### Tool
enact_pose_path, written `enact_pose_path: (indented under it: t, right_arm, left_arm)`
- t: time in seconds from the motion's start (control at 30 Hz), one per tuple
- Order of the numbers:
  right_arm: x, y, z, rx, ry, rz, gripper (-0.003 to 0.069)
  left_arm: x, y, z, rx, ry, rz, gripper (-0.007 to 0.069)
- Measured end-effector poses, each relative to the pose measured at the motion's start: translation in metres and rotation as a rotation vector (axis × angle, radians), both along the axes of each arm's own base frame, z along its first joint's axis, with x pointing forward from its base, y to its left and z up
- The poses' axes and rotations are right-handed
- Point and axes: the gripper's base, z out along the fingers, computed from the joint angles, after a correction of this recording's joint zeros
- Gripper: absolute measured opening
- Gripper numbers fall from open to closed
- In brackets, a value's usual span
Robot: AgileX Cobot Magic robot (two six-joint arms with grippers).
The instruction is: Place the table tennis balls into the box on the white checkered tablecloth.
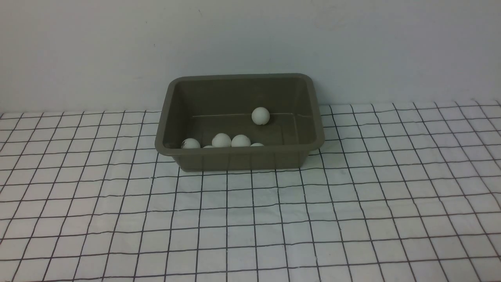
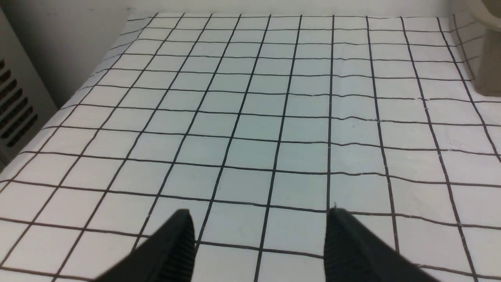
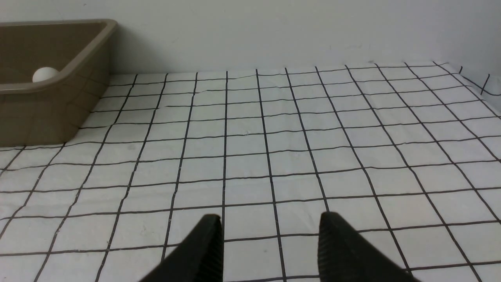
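**gridfan:** ok so how many balls are we at? I see one box (image 1: 239, 158), olive-brown, sitting on the white checkered tablecloth (image 1: 250, 219) right up near the wall (image 1: 250, 39).

**pongbot22:** I count six table tennis balls (image 1: 221, 140), all inside the box. Five are bunched along the box's near wall, two of them barely peeking over the rim. The sixth ball (image 1: 260, 116) sits alone by the box's far wall. None on the cloth around the box.

**gridfan:** and the arms?

**pongbot22:** Both away from the box, over bare cloth. Left pincer (image 2: 260, 244) is spread apart, nothing in it. Right pincer (image 3: 270, 246) also shows a clear gap between its fingers, nothing between them, box off to its side.
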Motion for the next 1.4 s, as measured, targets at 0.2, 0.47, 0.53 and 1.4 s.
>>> enact_pose_path:
  t: [0.2,0.47,0.53,1.4]
  right_arm:
    - [0.0,0.0,0.0,0.0,0.0,0.0,0.0314]
    - [0.0,0.0,0.0,-0.001,-0.001,0.0,0.0314]
    - [0.0,0.0,0.0,-0.001,-0.001,0.0,0.0314]
    - [0.0,0.002,0.0,0.003,-0.001,0.032,0.0314]
  left_arm:
    - [0.0,0.0,0.0,0.0,0.0,-0.002,0.0405]
    - [0.0,-0.001,0.0,0.0,0.0,-0.026,0.0405]
    - [0.001,-0.003,0.0,0.0,0.0,-0.057,0.0405]
    - [0.001,-0.011,0.0,0.0,0.0,-0.213,0.0405]
